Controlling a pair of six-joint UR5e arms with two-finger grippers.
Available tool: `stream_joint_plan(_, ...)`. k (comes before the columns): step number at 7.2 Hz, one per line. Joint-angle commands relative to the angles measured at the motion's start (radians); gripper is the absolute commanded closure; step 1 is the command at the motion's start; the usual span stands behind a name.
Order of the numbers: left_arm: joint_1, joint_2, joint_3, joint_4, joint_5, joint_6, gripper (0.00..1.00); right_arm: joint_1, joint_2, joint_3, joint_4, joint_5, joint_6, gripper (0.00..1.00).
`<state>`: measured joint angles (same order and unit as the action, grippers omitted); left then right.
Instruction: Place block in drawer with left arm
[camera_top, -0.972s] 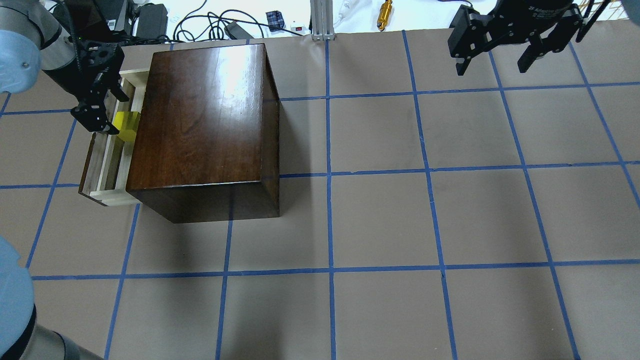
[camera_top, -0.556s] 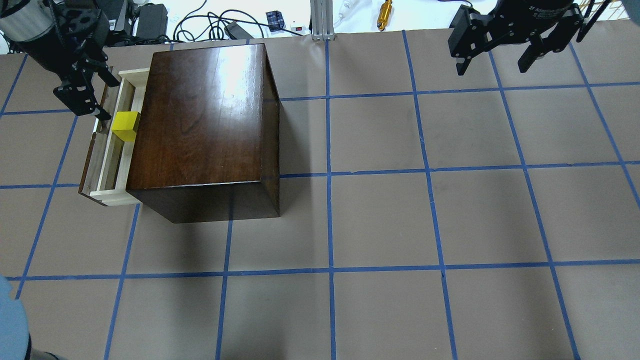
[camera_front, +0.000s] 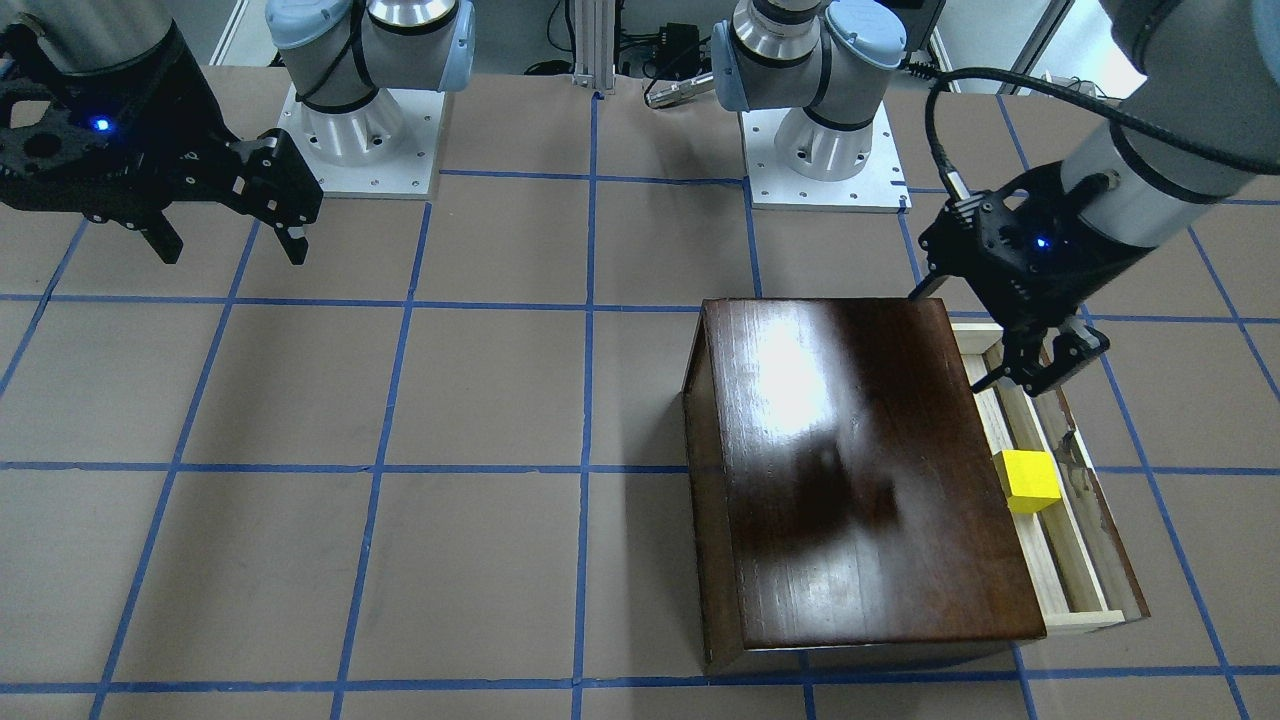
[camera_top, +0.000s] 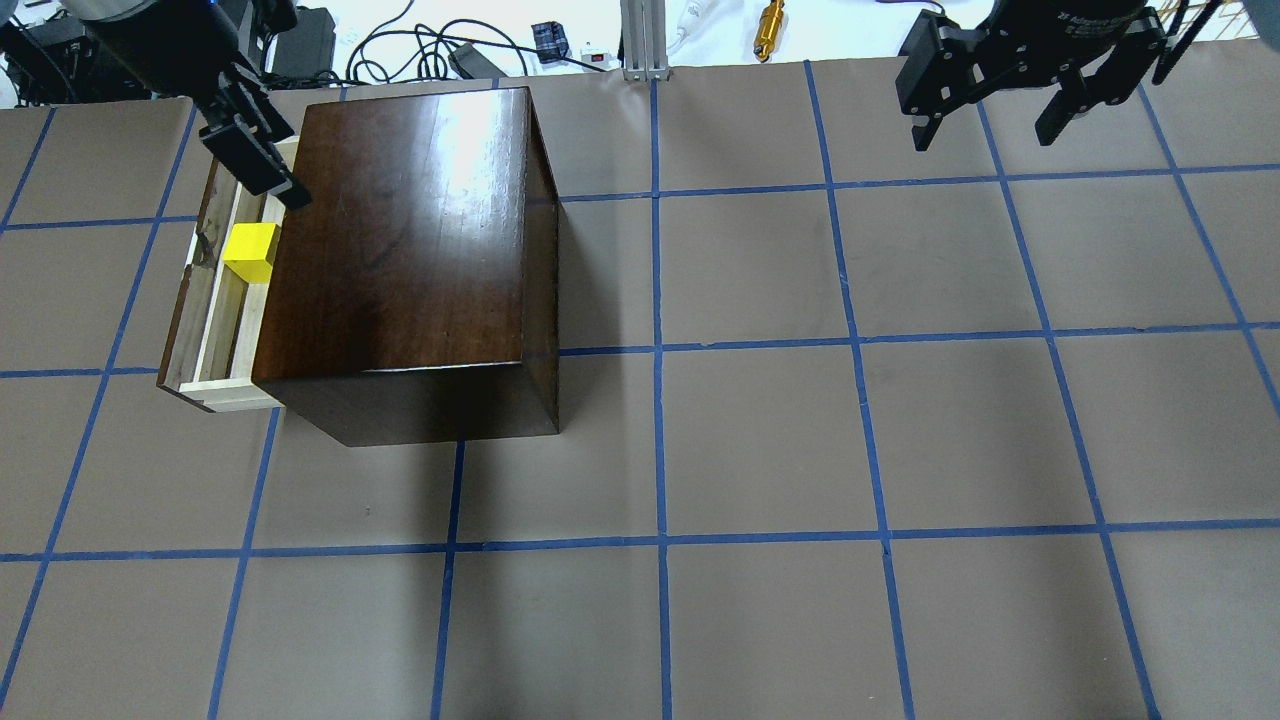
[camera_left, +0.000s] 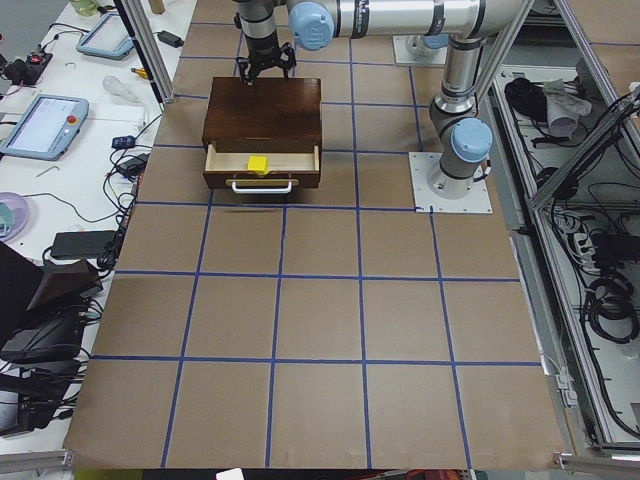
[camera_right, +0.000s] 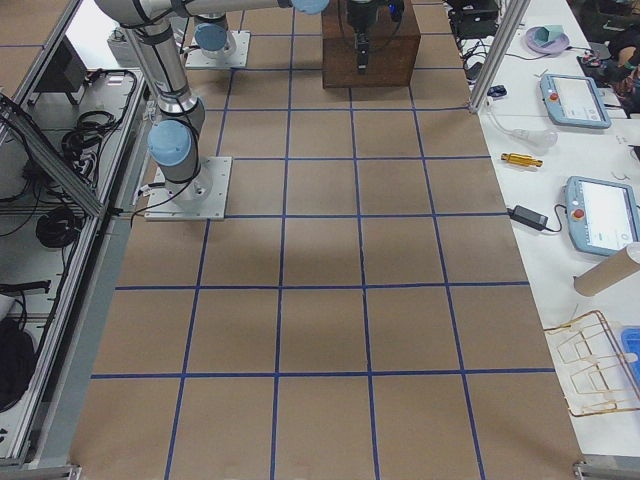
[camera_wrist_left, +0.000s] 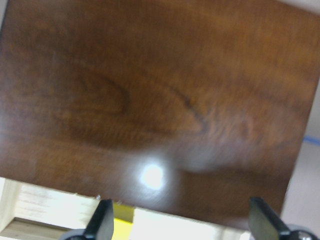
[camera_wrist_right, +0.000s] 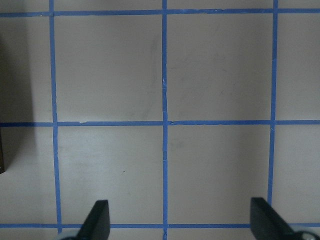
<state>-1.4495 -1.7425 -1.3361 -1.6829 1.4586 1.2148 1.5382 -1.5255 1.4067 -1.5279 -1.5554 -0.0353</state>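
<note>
Left pincer (camera_front: 1035, 375): jaws apart, nothing between them, raised above the glossy dark-brown wooden box (camera_top: 400, 250) and its pulled-out drawer (camera_top: 200, 330), clear of the yellow block (camera_top: 250, 251). Ribbed black cable (camera_front: 935, 110) looped to the wrist. Wrist camera aimed down at the box lid, a yellow sliver at the lower edge.

Right pincer (camera_top: 985, 135): jaws apart, empty, hanging over bare worktop (camera_top: 760, 440), well apart from the box.

Yellow block: resting inside the drawer, about midway along its length.

Worktop: brown paper covering, gridded with blue tape; arm bases on white plates (camera_front: 360, 150).

Surroundings: cables (camera_top: 400, 45) and power bricks (camera_top: 305, 35) past the far edge; teach pendants (camera_right: 575, 100) on side benches; aluminium framing (camera_top: 640, 40).
</note>
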Motion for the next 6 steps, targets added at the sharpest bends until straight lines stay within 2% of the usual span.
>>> stream_joint_plan(1, -0.092, 0.053, -0.026, -0.003, -0.001, -0.338, 0.05, 0.0, 0.001, 0.0, 0.0, 0.0, 0.0, 0.0)
stream_joint_plan(4, -0.113, 0.083, -0.043, 0.006, 0.002, -0.811, 0.05, 0.0, 0.001, 0.0, 0.0, -0.002, 0.0, 0.0)
stream_joint_plan(6, -0.114, 0.084, -0.048, 0.043, 0.108, -0.935, 0.05, 0.0, 0.001, 0.0, 0.0, 0.0, 0.0, 0.0)
